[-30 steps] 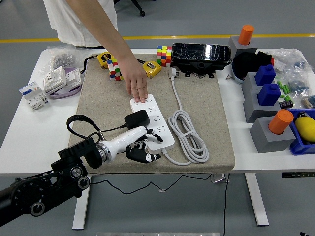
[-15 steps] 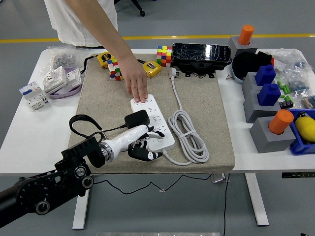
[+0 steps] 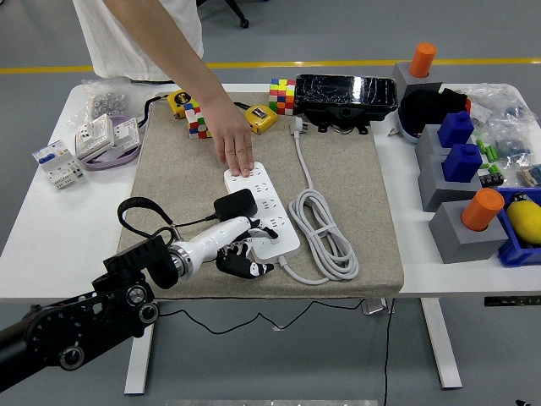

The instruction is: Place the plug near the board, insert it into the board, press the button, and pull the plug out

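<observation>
The robot's left arm (image 3: 76, 317) reaches in from the lower left, its white forearm stretched low toward the middle. The left hand (image 3: 241, 250) is palm-down with black fingers (image 3: 254, 269) curled under. Across from it, a person's hand (image 3: 233, 145) presses flat, fingers extended.

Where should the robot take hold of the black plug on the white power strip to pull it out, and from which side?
Grip the black plug by its boxy body, on two opposite side faces, not by its thin cable, which leaves toward the left. It sits on the power strip, so probably come from above and pull straight up. The person's hand presses the strip's far end; the left hand is at the near end.
</observation>
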{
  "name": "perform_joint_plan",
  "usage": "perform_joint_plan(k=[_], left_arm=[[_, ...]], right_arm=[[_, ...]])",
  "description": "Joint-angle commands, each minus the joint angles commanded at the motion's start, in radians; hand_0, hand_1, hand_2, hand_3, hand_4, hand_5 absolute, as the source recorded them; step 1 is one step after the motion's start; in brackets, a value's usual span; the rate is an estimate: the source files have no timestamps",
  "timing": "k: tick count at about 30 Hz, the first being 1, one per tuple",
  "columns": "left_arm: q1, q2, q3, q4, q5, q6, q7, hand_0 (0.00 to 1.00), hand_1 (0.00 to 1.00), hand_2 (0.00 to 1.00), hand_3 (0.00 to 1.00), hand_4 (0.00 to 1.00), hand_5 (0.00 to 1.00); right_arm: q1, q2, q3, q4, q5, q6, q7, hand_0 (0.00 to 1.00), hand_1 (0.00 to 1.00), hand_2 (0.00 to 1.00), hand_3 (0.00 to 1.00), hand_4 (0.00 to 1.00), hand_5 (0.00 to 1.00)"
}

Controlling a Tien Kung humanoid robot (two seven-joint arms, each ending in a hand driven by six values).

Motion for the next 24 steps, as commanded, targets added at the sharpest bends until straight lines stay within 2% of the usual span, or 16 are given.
perform_joint_plan(k=[10, 14, 17, 18, 23, 24], left_arm=[[0.007, -0.003, -0.001, 0.005, 0.011, -0.025, 0.018, 0.083, 0.054, 0.128, 0.710, 0.775, 0.236], [0.011, -0.005, -0.006, 0.004, 0.007, -0.020, 0.006, 0.083, 0.054, 0.128, 0.699, 0.775, 0.237], [0.015, -0.006, -0.009, 0.011, 0.010, 0.023, -0.056, 0.083, 0.054, 0.128, 0.699, 0.775, 0.237], [0.018, -0.006, -0.013, 0.013, 0.000, 0.057, -0.094, 0.139, 0.064, 0.187, 0.621, 0.773, 0.234], [0.016, -0.017, -0.040, 0.028, -0.098, 0.227, -0.304, 0.139, 0.064, 0.187, 0.621, 0.773, 0.234], [0.014, -0.021, -0.046, 0.034, -0.107, 0.247, -0.334, 0.218, 0.164, 0.365, 0.591, 0.770, 0.225]], right_arm=[[-0.003, 0.008, 0.007, 0.000, -0.001, 0.000, 0.000, 0.577, 0.634, 0.620, 0.553, 0.896, 0.426], [-0.005, 0.011, 0.017, 0.000, -0.003, -0.002, 0.002, 0.576, 0.634, 0.620, 0.554, 0.897, 0.426], [-0.007, 0.012, 0.022, -0.001, -0.004, -0.001, 0.001, 0.576, 0.634, 0.620, 0.554, 0.897, 0.426], [-0.008, 0.013, 0.025, -0.001, -0.004, -0.002, 0.001, 0.577, 0.634, 0.620, 0.554, 0.897, 0.426], [-0.014, 0.016, 0.030, -0.001, -0.005, -0.001, 0.001, 0.577, 0.634, 0.620, 0.554, 0.897, 0.426], [-0.015, 0.016, 0.031, -0.001, -0.005, -0.001, 0.001, 0.576, 0.634, 0.620, 0.554, 0.897, 0.426]])
